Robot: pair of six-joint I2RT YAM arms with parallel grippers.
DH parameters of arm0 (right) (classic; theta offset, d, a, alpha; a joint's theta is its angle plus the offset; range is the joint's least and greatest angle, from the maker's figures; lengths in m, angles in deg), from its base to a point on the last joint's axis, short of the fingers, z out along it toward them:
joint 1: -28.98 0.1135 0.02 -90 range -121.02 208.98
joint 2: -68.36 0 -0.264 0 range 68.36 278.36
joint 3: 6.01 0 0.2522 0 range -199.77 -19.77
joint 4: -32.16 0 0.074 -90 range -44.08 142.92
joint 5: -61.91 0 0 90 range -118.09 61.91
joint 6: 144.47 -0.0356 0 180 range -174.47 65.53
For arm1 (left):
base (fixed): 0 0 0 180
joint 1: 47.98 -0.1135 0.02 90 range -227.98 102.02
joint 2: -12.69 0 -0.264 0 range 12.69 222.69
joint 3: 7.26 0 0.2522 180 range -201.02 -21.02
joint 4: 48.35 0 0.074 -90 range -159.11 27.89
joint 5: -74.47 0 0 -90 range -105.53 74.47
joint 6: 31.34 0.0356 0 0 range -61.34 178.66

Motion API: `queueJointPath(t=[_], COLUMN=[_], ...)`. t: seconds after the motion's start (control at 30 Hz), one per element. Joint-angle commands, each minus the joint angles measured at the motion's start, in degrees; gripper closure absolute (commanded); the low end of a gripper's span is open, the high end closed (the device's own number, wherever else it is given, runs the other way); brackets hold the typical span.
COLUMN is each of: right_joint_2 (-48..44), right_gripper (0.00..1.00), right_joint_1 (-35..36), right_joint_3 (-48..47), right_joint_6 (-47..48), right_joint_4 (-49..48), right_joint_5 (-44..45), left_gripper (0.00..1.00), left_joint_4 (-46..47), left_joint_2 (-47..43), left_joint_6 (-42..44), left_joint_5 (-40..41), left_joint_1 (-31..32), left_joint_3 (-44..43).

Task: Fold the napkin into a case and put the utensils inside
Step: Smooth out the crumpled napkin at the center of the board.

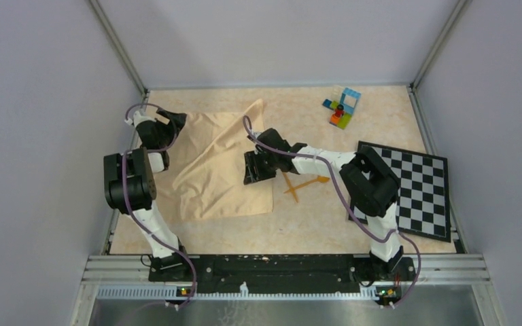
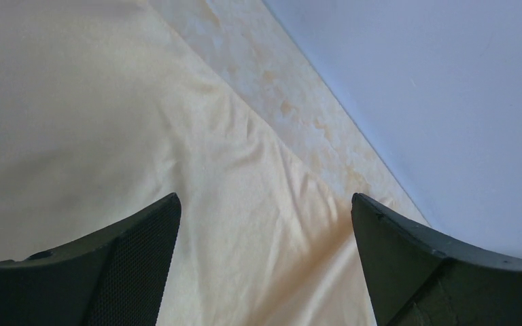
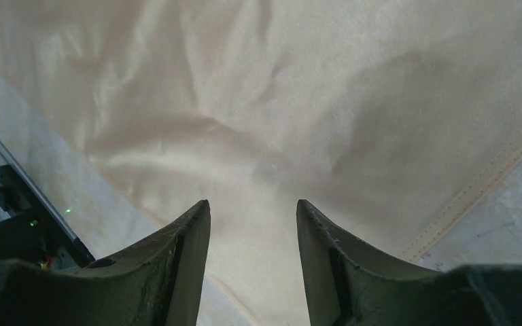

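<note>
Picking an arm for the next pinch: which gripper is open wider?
The left gripper: its jaws stand far apart above the napkin, while the right gripper shows a clearly narrower gap.

Top cam: fixed, high behind the arm bases, tilted down over the whole table [image 1: 312,224]. It's a far view with both arms in frame. Left wrist cam: very near, looks out past the left gripper [image 2: 265,197] along the napkin [image 2: 109,122] edge towards the wall [image 2: 448,102]. Right wrist cam: equally near, past the right gripper [image 3: 252,202], facing back towards what is probably the front rail [image 3: 13,197]. All three share the napkin.
</note>
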Motion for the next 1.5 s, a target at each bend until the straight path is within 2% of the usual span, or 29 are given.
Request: queueJointPath(t=[0.0, 0.17, 0.53, 0.63, 0.73, 0.87, 1.03, 1.23, 1.4, 1.47], right_joint_2=[-2.63, -3.02, -2.99, -3.4, -3.08, -6.37, -12.3, -11.61, -8.98, -8.15], right_gripper=[0.51, 0.52, 0.57, 0.57, 0.56, 0.54, 0.42, 0.36, 0.37, 0.37], right_joint_1=[-0.14, -0.2, -0.14, -0.14, -0.14, -0.07, 0.03, -4.98, -8.22, -8.53], right_joint_3=[2.26, 4.86, 12.92, 12.96, 10.36, 13.22, 12.56, 11.01, 10.84, 11.26], right_joint_6=[1.26, 0.91, -7.54, -6.92, -4.59, -6.53, -2.99, 0.16, 0.16, -0.15], right_joint_4=[-0.73, -0.28, -2.52, -2.99, 0.78, -2.29, 0.58, 2.6, -0.12, -1.77], right_joint_5=[-1.31, -1.52, -3.41, -1.92, 0.21, -3.29, 2.18, 4.37, 3.0, 3.49], left_gripper=[0.01, 0.01, 0.01, 0.01, 0.01, 0.01, 0.01, 0.01, 0.01, 0.01], left_joint_4=[8.49, 12.2, 5.09, 4.05, 0.42, -10.96, -18.91, -25.92, -37.24, -37.96], left_joint_2=[7.13, 13.55, 18.59, 18.51, 16.9, 14.16, 9.44, -0.35, -12.07, -18.9], left_joint_6=[-1.77, -2.27, 0.95, 3.21, 5.22, 9.47, 10.56, 7.34, 9.88, 10.54], left_joint_5=[3.98, 7.77, 15.15, 12.67, 10.16, 6.66, 4.02, -2.04, -2.74, -2.78], left_joint_1=[0.16, 0.41, 0.42, 0.4, 0.51, 0.98, 2.37, 5.84, 13.93, 18.03], left_joint_3=[-5.14, -10.01, -17.22, -18.74, -21.28, -28.04, -31.77, -26.11, -16.14, -9.14])
